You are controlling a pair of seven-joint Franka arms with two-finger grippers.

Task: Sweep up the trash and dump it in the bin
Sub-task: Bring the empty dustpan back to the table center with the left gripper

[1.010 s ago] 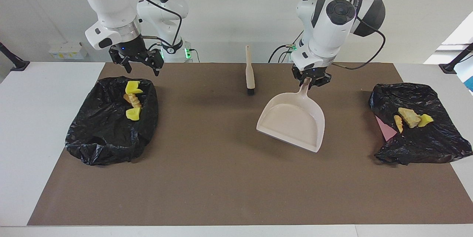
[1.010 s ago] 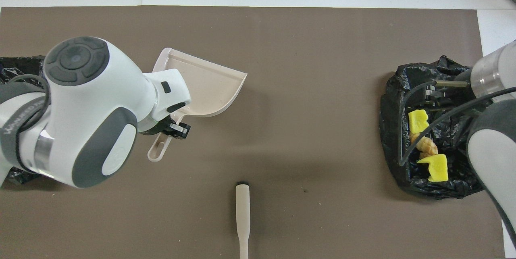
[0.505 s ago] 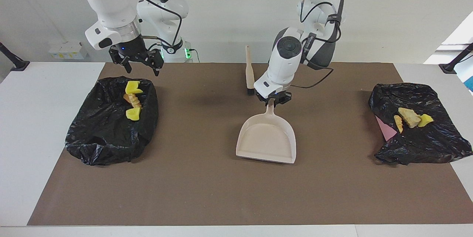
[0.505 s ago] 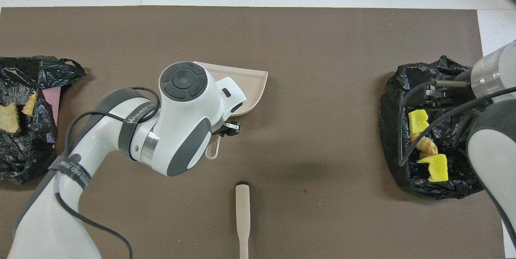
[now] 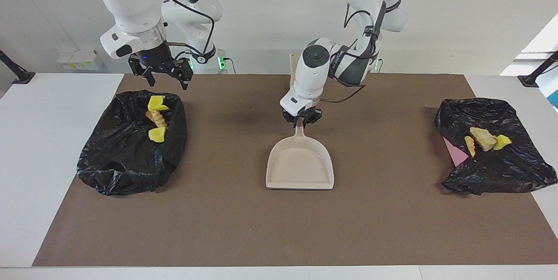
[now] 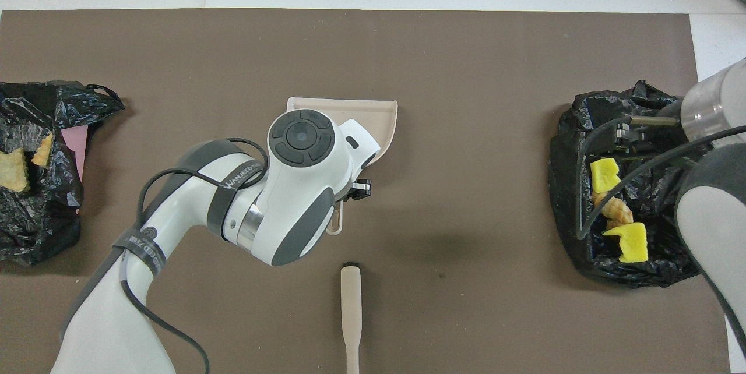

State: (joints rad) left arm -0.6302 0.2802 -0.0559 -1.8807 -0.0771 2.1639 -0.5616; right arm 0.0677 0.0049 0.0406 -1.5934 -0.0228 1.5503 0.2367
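Note:
My left gripper point(image 5: 301, 121) is shut on the handle of the beige dustpan point(image 5: 300, 163). The pan is empty and lies low at the middle of the brown mat, its mouth pointing away from the robots; its front edge point(image 6: 349, 110) shows past the arm. One black bag bin point(image 5: 126, 162) lies at the right arm's end with yellow and tan trash point(image 5: 157, 118) in it. My right gripper point(image 5: 162, 74) hangs open over that bag's edge nearest the robots. A second black bag point(image 5: 501, 166) at the left arm's end holds more trash point(image 5: 483, 138).
A beige brush point(image 6: 351, 304) lies on the mat near the robots, just nearer than the dustpan handle; the left arm hides most of it in the facing view. A pink sheet point(image 5: 454, 152) pokes out of the bag at the left arm's end. White table borders the mat point(image 5: 244, 227).
The left arm has carried the dustpan from beside the bag at its own end to the mat's middle, turning the pan a little. The right arm has stayed still.

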